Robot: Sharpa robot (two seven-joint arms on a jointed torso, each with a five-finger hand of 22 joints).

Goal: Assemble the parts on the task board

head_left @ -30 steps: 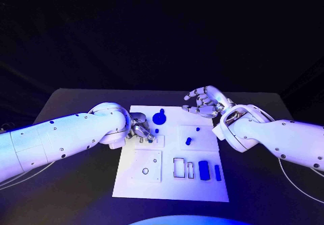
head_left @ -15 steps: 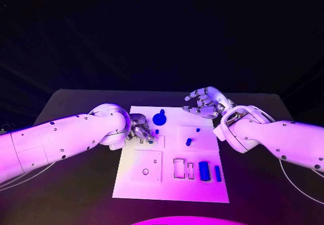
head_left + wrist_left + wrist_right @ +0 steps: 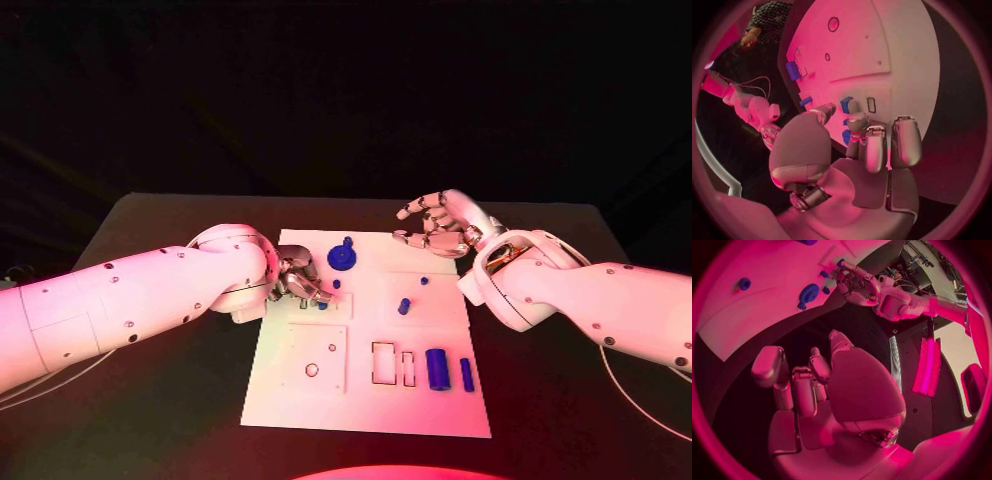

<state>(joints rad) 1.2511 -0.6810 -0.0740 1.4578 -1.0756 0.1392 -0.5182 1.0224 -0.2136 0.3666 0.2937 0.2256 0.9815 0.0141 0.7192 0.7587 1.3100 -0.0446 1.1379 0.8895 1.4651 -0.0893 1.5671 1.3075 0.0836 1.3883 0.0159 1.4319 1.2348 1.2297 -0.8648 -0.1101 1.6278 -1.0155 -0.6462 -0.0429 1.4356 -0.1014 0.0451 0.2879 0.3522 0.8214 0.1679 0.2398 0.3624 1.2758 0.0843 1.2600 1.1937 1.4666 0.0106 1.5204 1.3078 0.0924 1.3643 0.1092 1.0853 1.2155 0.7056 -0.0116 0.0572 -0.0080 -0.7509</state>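
Observation:
The white task board [image 3: 368, 400] lies mid-table. My left hand [image 3: 300, 280] rests over its near-left upper part, fingers bent down; in the left wrist view a small blue part [image 3: 846, 105] sits pinched between thumb and a fingertip [image 3: 856, 107], with another blue piece [image 3: 846, 136] beside the fingers. My right hand [image 3: 440, 225] hovers past the board's far right corner, loosely curled, fingers apart, holding nothing. On the board are a round blue piece [image 3: 342, 256], a blue peg [image 3: 405, 306], a blue block [image 3: 436, 368] and a blue bar [image 3: 466, 373].
Two empty rectangular slots [image 3: 382, 362] lie left of the blue block, and a ring-shaped hole [image 3: 312, 370] marks the lower left plate. In the right wrist view my left hand [image 3: 857, 282] appears over the board [image 3: 767, 315]. Black table [image 3: 159, 400] surrounds the board.

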